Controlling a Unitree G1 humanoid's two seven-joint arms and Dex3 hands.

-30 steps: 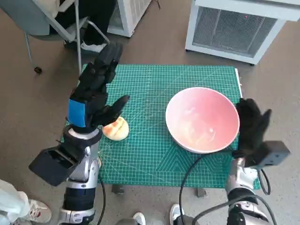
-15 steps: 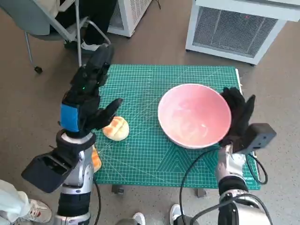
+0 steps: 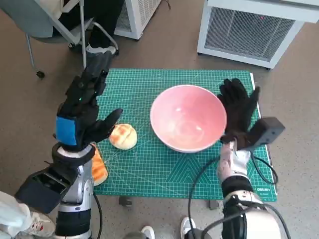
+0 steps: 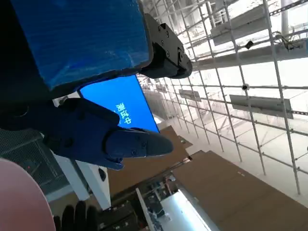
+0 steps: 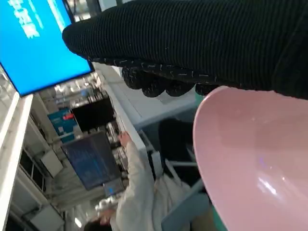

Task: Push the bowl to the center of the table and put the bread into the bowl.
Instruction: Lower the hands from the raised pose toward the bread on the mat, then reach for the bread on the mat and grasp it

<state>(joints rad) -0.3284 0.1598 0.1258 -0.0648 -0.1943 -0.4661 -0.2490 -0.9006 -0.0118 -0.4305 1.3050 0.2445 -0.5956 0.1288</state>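
The pink bowl (image 3: 188, 117) stands on the green cutting mat (image 3: 149, 169), a little right of the mat's middle. My right hand (image 3: 238, 113), in its black glove, presses flat against the bowl's right side with its fingers spread; the bowl (image 5: 255, 159) fills the lower right of the right wrist view under the glove (image 5: 202, 38). A round golden bread roll (image 3: 123, 136) lies on the mat's left part. My left hand (image 3: 82, 107) hovers open just left of the roll, thumb close above it, holding nothing. In the left wrist view the blue-taped hand (image 4: 82, 62) points up at the ceiling.
An orange object (image 3: 98, 169) lies at the mat's left edge beside my left forearm. A white grilled unit (image 3: 249, 30) stands on the floor behind the table. A chair (image 3: 50, 30) and a person's legs are at the back left. A person (image 5: 139, 192) shows in the right wrist view.
My right hand has pushed the bowl leftwards, from the mat's right side towards its middle. My left arm has drifted slightly left, uncovering the orange object.
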